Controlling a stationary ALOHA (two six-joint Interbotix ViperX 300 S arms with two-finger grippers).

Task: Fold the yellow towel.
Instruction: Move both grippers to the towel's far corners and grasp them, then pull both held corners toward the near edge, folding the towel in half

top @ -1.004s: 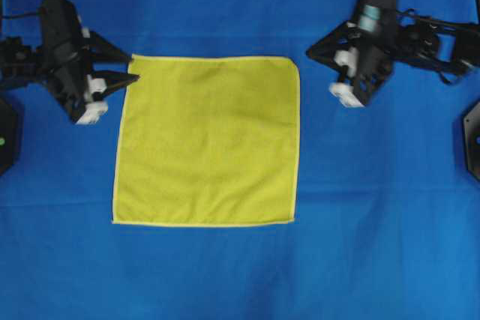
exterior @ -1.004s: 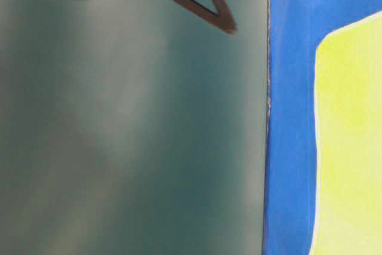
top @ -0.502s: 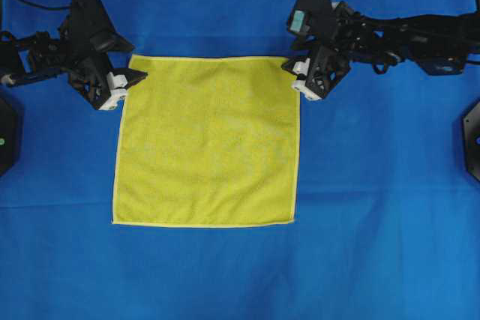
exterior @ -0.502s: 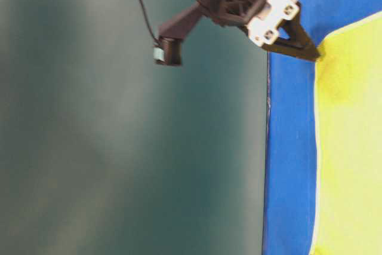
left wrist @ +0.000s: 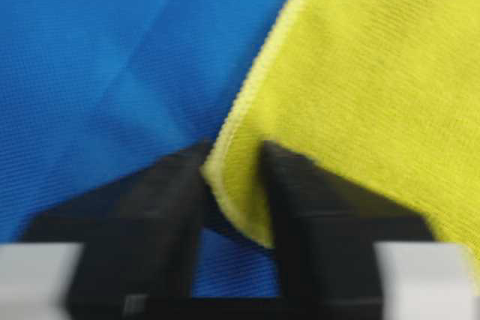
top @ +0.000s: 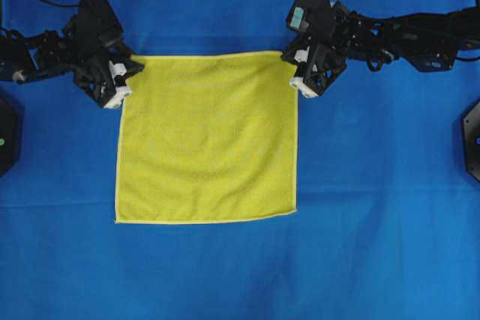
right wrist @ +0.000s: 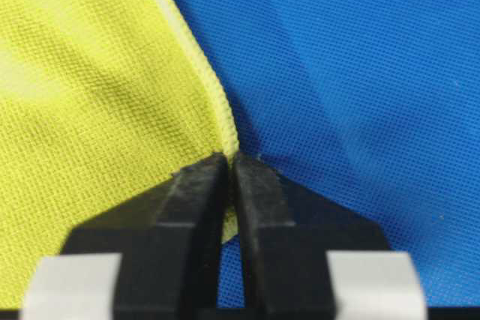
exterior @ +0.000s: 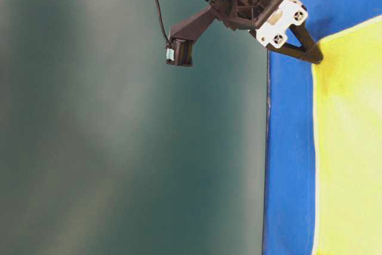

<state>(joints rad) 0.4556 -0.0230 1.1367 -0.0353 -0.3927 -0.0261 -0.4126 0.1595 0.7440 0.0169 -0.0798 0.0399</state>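
The yellow towel lies flat and spread on the blue table cover. My left gripper is at the towel's far left corner. In the left wrist view its jaws are closed on that corner, which is bunched and lifted between them. My right gripper is at the far right corner. In the right wrist view its jaws are pinched tight on the towel's hem. The table-level view shows the right gripper at the towel's corner.
The blue cover runs well past the towel on all sides. Black arm bases sit at the left edge and the right edge. The table-level view shows the cover's edge and a dark backdrop beyond it.
The right gripper swung in from the far right to the towel's far right corner and shut on it. The left gripper closed on the far left corner. The towel's far edge has shifted slightly.
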